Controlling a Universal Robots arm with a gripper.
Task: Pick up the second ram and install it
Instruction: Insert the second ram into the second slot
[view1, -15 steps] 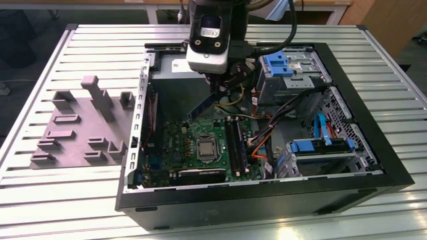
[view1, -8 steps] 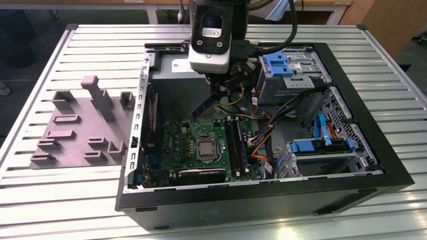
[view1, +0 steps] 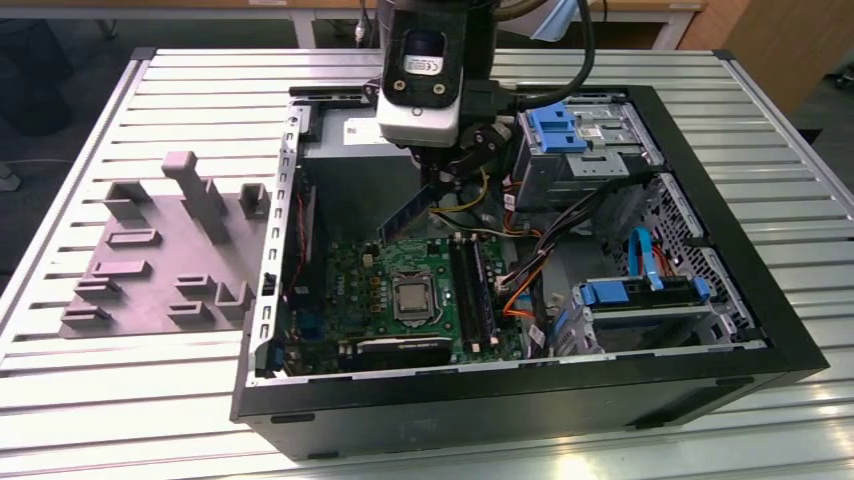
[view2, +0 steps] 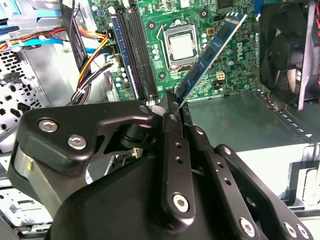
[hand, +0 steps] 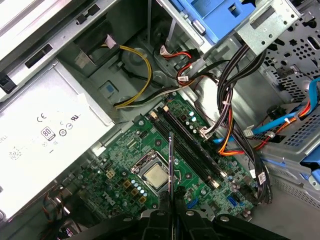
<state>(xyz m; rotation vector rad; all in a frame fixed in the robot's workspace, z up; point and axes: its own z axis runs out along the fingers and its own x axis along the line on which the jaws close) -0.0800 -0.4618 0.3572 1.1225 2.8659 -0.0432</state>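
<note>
Blue-green and lined with dark chips, the second ram (view1: 407, 214) hangs tilted at upper centre of the exterior view. One end is clamped between the fingers of the gripper (view1: 434, 180), and the rest hangs clear above the motherboard (view1: 400, 270). Open air surrounds it, with the case wall (view1: 283, 230) standing off toward the exterior view's left and bundled cables (view1: 530, 262) toward its right. Long black slot rails (view1: 470, 285) lie below, slightly right. The opened computer case (view1: 534, 405) rests on a slatted metal table (view1: 80, 400), beside a grey holder block (view1: 160, 260) at left.
</note>
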